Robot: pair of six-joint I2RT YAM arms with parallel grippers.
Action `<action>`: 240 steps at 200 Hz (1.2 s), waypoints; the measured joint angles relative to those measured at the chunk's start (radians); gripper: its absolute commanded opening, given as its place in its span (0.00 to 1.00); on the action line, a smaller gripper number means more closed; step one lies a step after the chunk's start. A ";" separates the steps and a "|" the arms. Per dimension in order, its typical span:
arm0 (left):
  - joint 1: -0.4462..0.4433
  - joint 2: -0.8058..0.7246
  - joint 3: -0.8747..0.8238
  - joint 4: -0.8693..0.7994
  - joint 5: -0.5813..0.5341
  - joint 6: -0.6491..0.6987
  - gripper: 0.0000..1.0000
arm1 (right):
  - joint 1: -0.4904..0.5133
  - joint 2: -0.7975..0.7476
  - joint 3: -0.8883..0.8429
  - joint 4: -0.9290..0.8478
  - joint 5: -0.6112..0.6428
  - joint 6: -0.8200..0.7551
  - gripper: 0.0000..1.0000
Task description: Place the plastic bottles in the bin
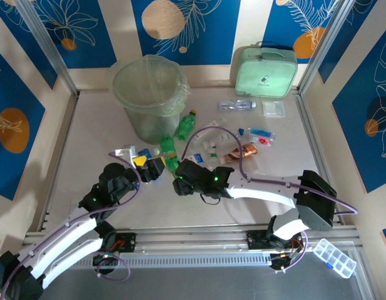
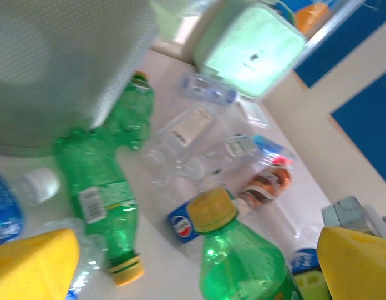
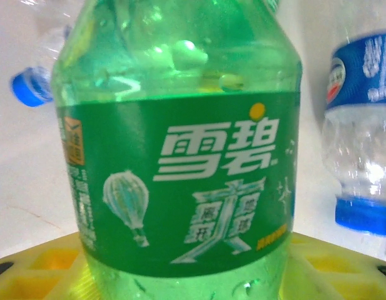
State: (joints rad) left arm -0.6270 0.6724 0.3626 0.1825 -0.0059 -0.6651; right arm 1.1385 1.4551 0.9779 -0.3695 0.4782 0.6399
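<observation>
Right jaws pinched a green bottle [image 3: 180, 156] near the middle of the worktop [image 1: 99, 144] — left jaws stood spread wide just beside it. With the bin [image 1: 121, 87] farther off and slightly left, the smooth round bottle could slip during the lift — or the crowded arms could clash.

From above and behind, the top view covers the whole desk [image 1: 86, 144]. Both wrist views sit low among its green bottles [image 2: 99, 187].
</observation>
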 measured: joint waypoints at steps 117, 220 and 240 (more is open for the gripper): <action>0.000 0.154 -0.082 0.418 0.227 -0.085 0.94 | -0.041 -0.223 -0.249 0.346 -0.172 -0.208 0.34; 0.000 0.200 -0.082 0.562 0.329 -0.120 0.44 | -0.027 -0.231 -0.280 0.450 -0.233 -0.252 0.31; 0.001 0.188 -0.083 0.562 0.320 -0.119 0.37 | -0.023 -0.238 -0.284 0.466 -0.235 -0.256 0.31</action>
State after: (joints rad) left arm -0.6262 0.8600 0.2794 0.7448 0.3138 -0.7841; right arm 1.1156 1.2171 0.6941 0.0967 0.2432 0.3836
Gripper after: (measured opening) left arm 0.415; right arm 0.575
